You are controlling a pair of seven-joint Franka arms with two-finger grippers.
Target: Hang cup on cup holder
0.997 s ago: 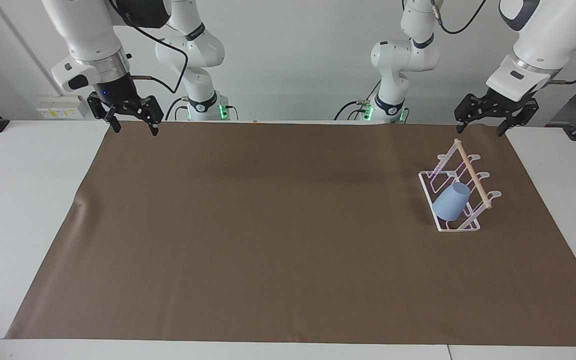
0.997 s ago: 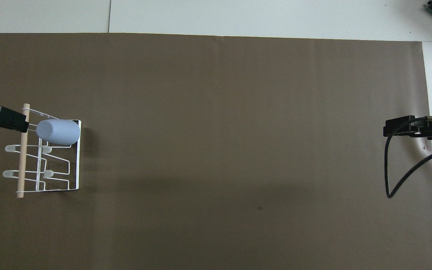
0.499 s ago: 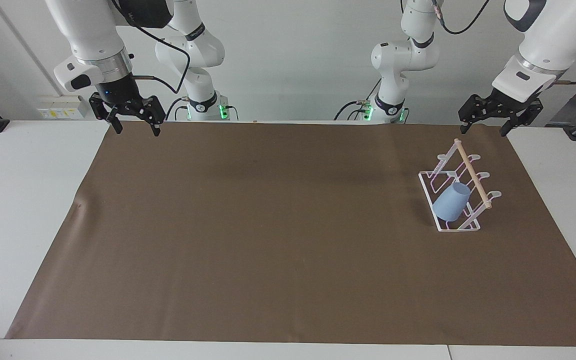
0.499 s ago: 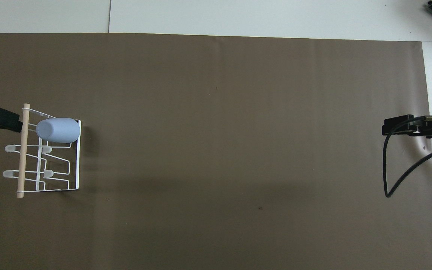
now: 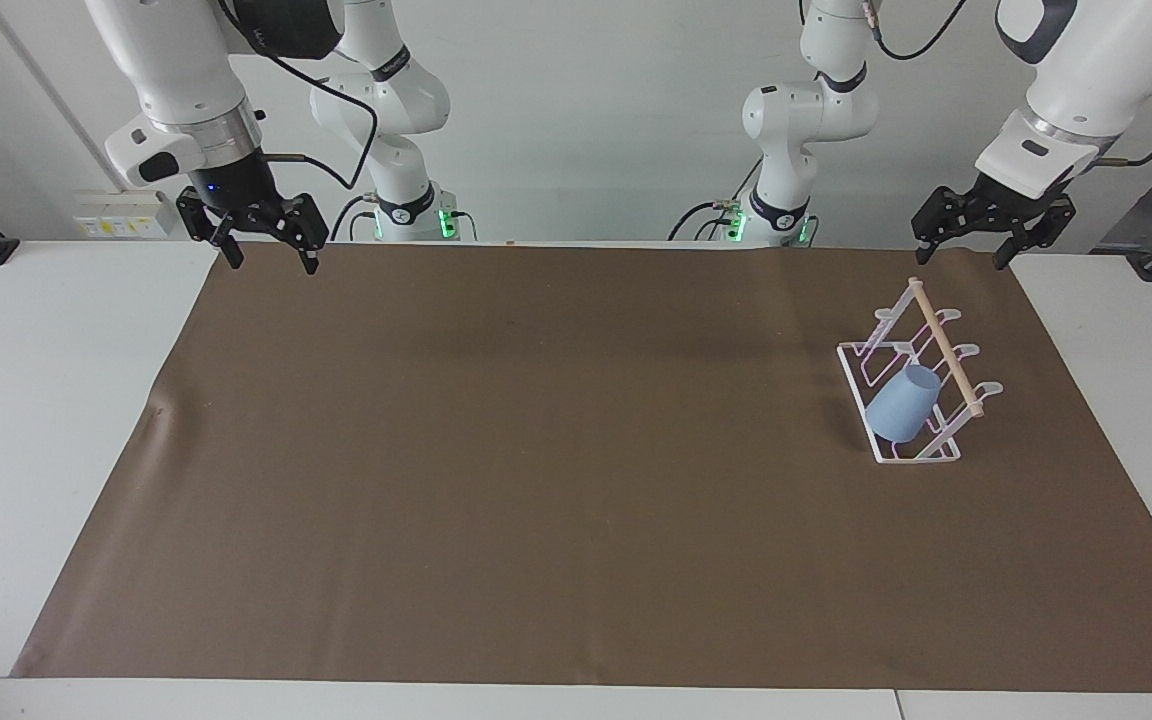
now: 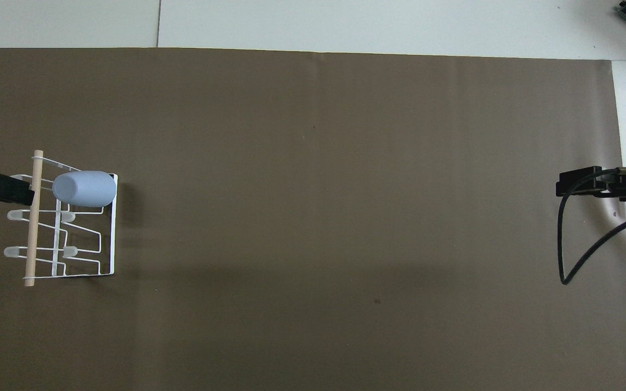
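Observation:
The light-blue cup (image 5: 902,403) hangs upside down on a prong of the white wire cup holder (image 5: 920,452), at the holder's end farther from the robots. In the overhead view the cup (image 6: 85,189) sits tilted on the cup holder (image 6: 111,228) beside the wooden rod. My left gripper (image 5: 963,259) is open and empty, raised above the mat's edge at the robots' end, apart from the holder; its tip (image 6: 3,187) shows beside the rod. My right gripper (image 5: 269,260) is open and empty, raised over the mat's corner at the right arm's end, and also shows in the overhead view (image 6: 576,182).
A brown mat (image 5: 556,480) covers most of the white table (image 5: 46,400). A black cable (image 6: 579,255) hangs from the right arm over the mat's edge.
The left gripper has moved slightly toward the robots' end of the table. The right gripper barely shifts. The cup stays on the holder.

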